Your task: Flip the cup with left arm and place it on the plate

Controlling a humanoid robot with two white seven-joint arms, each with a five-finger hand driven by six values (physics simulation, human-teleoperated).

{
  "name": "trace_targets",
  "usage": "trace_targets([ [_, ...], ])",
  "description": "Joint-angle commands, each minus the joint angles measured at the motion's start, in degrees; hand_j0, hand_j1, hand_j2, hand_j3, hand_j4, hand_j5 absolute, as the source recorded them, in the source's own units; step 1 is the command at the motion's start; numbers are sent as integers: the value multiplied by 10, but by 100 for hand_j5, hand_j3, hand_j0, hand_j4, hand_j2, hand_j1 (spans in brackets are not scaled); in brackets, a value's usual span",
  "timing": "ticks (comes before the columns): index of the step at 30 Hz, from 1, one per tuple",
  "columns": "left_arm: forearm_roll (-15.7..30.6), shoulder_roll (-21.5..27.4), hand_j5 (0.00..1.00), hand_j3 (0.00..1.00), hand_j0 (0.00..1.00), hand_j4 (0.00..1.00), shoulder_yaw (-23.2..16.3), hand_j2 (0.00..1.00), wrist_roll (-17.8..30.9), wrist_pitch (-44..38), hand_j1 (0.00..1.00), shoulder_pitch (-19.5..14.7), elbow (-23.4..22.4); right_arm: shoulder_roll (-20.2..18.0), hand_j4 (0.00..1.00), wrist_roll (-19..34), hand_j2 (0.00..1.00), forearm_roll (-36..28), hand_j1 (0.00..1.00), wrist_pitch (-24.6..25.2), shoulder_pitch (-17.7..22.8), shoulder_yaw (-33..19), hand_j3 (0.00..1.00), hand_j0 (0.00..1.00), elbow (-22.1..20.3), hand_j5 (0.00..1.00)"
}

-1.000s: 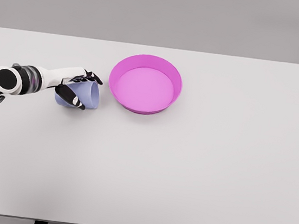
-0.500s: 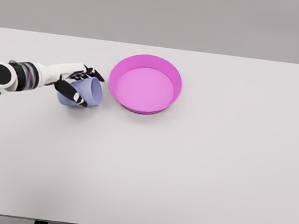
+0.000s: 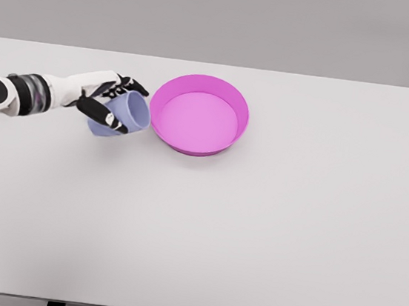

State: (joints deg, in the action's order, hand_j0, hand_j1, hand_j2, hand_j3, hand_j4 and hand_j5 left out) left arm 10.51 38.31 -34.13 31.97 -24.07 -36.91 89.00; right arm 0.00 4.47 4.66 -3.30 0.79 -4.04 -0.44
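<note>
The white table [image 3: 254, 234] is filling nearly the whole head view, running up to a plain grey wall at twelve o'clock; most of its surface is lying bare, so there is plenty of room around the work. The pink plate [image 3: 234, 102], a shallow dish with a raised rim, is sitting upright a little left of the table's middle, toward the far edge.

The left hand [image 3: 106, 104] is reaching in from nine o'clock, its white forearm stretched almost level across the picture, and its dark-tipped fingers [image 3: 108, 118] are wrapping around the lavender cup [image 3: 129, 113]. The cup is lying tipped rather than upright: its long axis is pointing roughly toward two o'clock, its open mouth turned toward the plate. It is hanging just beside the plate's near-left rim, at about nine o'clock from the dish, close but apparently not touching.

The coming move seems to turn on that gap: the cup needs carrying toward three o'clock, over the rim, while being rolled upright. The right arm is not showing anywhere.
</note>
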Motion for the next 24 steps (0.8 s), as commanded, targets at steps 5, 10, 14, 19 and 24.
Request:
trace_targets([
  [5, 22, -41, 77, 77, 77, 77, 49, 77, 0, 0, 77, 11, 0, 0, 100, 0, 100, 0, 100, 1, 1, 0, 100, 100, 0, 100],
  [10, 42, -42, 77, 77, 77, 77, 66, 77, 0, 1, 77, 12, 0, 0, 100, 0, 100, 0, 100, 1, 1, 0, 100, 100, 0, 100],
  [14, 56, -66, 77, 77, 77, 77, 99, 77, 0, -1, 77, 25, -1, 0, 100, 0, 100, 0, 100, 0, 1, 0, 100, 100, 0, 100],
  [19, 55, -113, 77, 77, 77, 77, 113, 77, -1, 6, 77, 25, -31, 0, 100, 0, 100, 0, 100, 1, 1, 0, 100, 100, 0, 100],
  [24, 54, -155, 76, 76, 76, 76, 127, 76, -2, 43, 76, 24, -69, 0, 100, 0, 100, 0, 100, 1, 0, 0, 100, 100, 0, 100],
])
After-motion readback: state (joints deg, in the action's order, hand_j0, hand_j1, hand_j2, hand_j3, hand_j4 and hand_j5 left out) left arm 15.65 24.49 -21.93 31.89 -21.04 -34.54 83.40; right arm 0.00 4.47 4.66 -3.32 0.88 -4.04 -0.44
